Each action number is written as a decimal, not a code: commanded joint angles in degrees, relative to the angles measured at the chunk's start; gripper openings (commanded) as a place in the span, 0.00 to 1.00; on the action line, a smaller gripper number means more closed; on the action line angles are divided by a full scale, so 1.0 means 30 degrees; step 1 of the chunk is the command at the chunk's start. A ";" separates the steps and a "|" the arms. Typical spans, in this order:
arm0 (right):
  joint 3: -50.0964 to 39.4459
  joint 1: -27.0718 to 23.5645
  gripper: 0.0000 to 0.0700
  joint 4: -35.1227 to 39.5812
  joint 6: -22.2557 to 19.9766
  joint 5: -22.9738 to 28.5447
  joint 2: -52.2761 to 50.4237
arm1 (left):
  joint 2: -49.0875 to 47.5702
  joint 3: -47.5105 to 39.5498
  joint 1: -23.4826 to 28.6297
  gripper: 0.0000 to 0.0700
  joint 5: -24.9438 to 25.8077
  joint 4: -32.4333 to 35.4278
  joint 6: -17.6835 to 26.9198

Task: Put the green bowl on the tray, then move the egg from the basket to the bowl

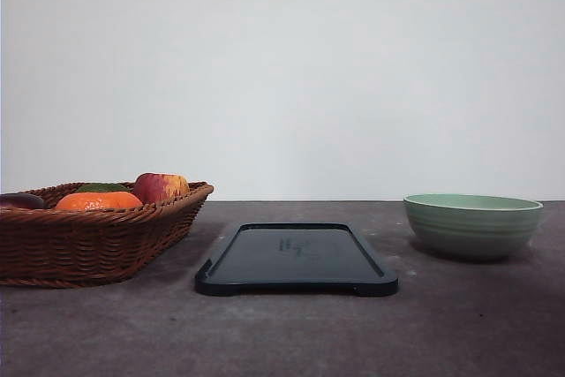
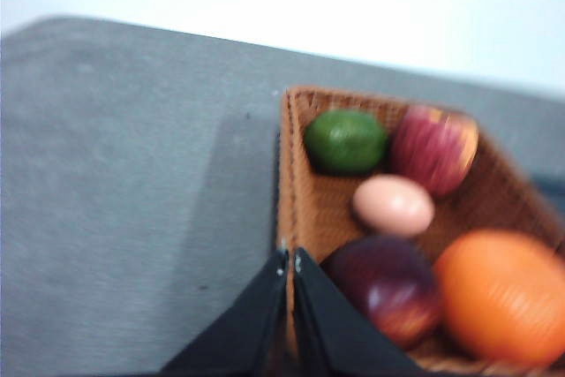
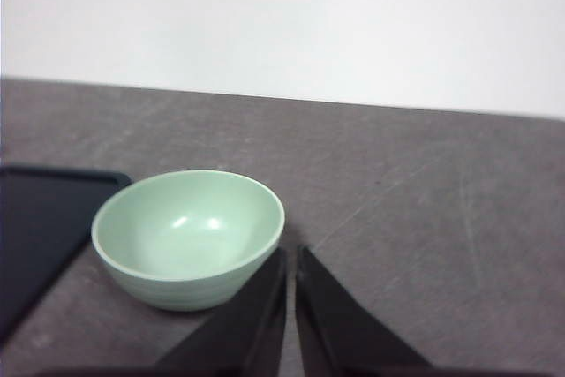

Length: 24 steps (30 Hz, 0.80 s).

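The green bowl [image 1: 472, 226] sits on the grey bench [image 1: 282, 333], well apart from the tray [image 1: 297, 259] on its right side and not touching it. The tray lies flat and bare in the middle of the bench. On the tray's other side stands the basket [image 1: 88, 240], cut off by the edge of the front view, so its far end is hidden.

From the front, the basket's rim hides most of what is inside: an orange [image 1: 98, 201], a red apple [image 1: 161, 187] and slivers of a green fruit and a dark one peek above it. The egg is screened there. The left wrist view, though blurred, shows the egg [image 2: 394, 205] lying in the basket among a lime [image 2: 346, 141], the apple, a dark purple fruit [image 2: 388, 285] and the orange.

The left hand [image 2: 290, 262] is held level, short of the basket, its fingers pressed together with nothing between them. The right hand [image 3: 290, 258] is held level, well back from the green bowl, fingers likewise closed to a thin slit and holding nothing. In that view the tray is cut off, a dark corner beside the bowl.
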 commanded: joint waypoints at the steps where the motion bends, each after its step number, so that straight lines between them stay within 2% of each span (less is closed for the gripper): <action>1: -0.0073 0.0000 0.01 0.0211 0.3423 0.0028 -0.0015 | 0.0007 -0.0248 0.0015 0.00 0.0029 0.0482 -0.4184; 3: -0.0073 0.0000 0.01 0.0204 0.5156 0.0008 -0.0015 | 0.0007 -0.0248 0.0015 0.00 0.0029 0.0628 -0.5503; 5: -0.0073 0.0000 0.01 0.0220 0.5595 0.0008 -0.0015 | 0.0007 -0.0248 0.0015 0.00 0.0021 0.0872 -0.5635; 8: -0.0073 0.0000 0.01 0.0804 0.5580 0.0008 -0.0015 | 0.0007 -0.0248 0.0022 0.00 -0.0058 0.1354 -0.3809; 11: -0.0073 0.0000 0.01 0.2096 0.5406 0.0001 -0.0015 | 0.0007 -0.0248 0.0015 0.00 -0.0058 0.2856 -0.2220; 14: 0.0003 0.0000 0.01 0.3490 0.5413 -0.0058 -0.0015 | 0.0007 -0.0240 0.0015 0.00 -0.0066 0.4998 -0.2167; 17: 0.0586 0.0000 0.01 0.3774 0.5370 -0.0058 0.0014 | 0.0007 0.0012 0.0015 0.00 -0.0137 0.6613 -0.1972; 21: 0.1750 0.0000 0.01 0.3715 0.4765 -0.0065 0.0595 | 0.0261 0.1119 0.0015 0.00 -0.0481 0.6667 -0.0775; 24: 0.2938 0.0000 0.01 0.3381 0.4515 -0.0200 0.1632 | 0.1056 0.2509 0.0015 0.00 -0.0481 0.5629 -0.0360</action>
